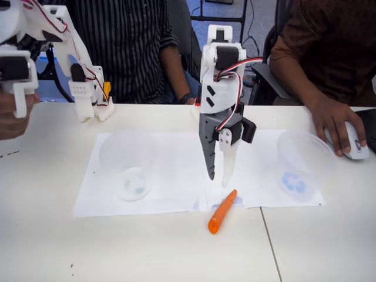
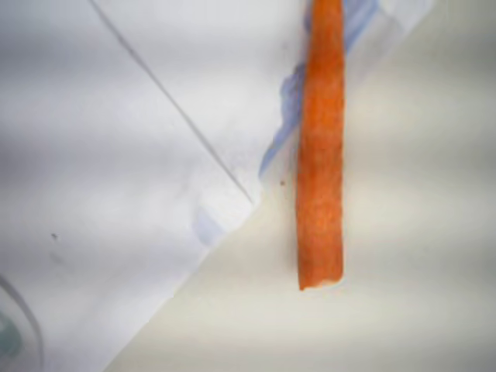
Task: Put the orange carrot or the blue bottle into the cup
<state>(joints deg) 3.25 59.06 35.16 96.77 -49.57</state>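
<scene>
The orange carrot (image 1: pixel 222 211) lies flat on the table at the front edge of the paper, its thick end toward the front. In the wrist view the carrot (image 2: pixel 320 155) runs top to bottom at right of centre. My gripper (image 1: pixel 218 180) hangs pointing straight down just behind and above the carrot, slightly open, with nothing between its fingers. The cup (image 1: pixel 128 164), clear with a pale teal blotch at its base, stands on the paper to the left of the gripper; a sliver of its rim (image 2: pixel 12 333) shows in the wrist view. The blue bottle is out of view.
A second clear cup (image 1: pixel 299 167) with a blue mark at its base stands on the paper at right. White paper sheets (image 1: pixel 176 170) cover the table's middle. Two people sit behind the table; one hand rests on a mouse (image 1: pixel 354 143) at far right.
</scene>
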